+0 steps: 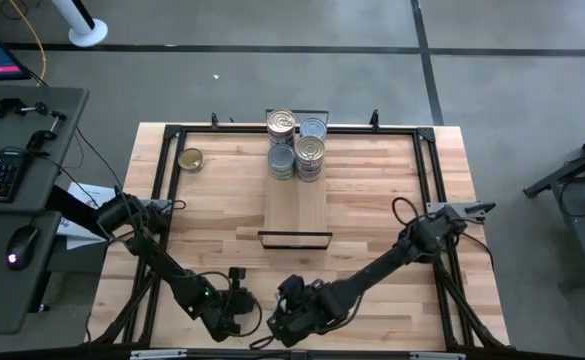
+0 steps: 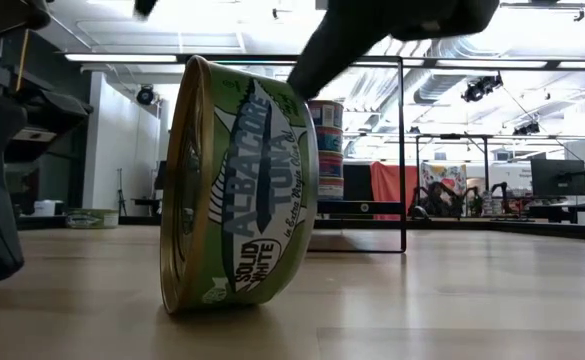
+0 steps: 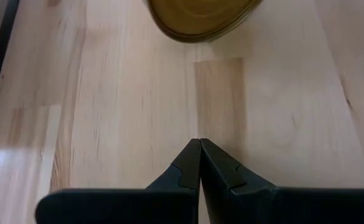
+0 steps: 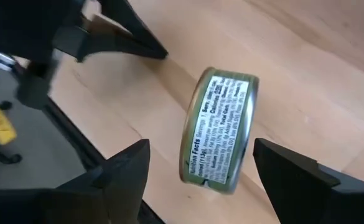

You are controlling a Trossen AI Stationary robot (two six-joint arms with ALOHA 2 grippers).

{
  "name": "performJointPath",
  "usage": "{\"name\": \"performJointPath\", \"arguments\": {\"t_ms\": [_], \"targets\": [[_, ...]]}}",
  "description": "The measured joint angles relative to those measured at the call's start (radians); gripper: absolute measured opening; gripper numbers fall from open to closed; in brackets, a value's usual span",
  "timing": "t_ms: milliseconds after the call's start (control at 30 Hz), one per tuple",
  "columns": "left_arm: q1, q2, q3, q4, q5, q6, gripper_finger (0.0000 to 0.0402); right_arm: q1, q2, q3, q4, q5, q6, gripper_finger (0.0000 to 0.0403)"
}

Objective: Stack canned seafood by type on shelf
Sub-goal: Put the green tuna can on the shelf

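Left gripper pinched shut, empty, parked near edge just left of tin. Tin on edge at near centre, free between wide-spread right gripper, not clamped. Rigid, smooth, likely to roll; best pinched across flat faces. Stacks on shelf far back.

You've got four stacks of tins on the far end of the shelf, near half bare. One gold-topped tin sits alone on the table, far-left. Left gripper and right gripper are both low at the near edge, close together.
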Motion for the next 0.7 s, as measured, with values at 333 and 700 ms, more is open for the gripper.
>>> {"name": "performJointPath", "arguments": {"t_ms": [333, 700], "targets": [[0.000, 0.000, 0.000, 0.000, 0.000, -0.024, 0.0000, -0.006, 0.121, 0.086, -0.061, -0.019, 0.018, 0.0277], [-0.002, -0.257, -0.038, -0.064, -0.004, 0.003, 0.0000, 0.030, 0.082, 0.086, -0.245, 0.021, -0.083, 0.0110]]}}
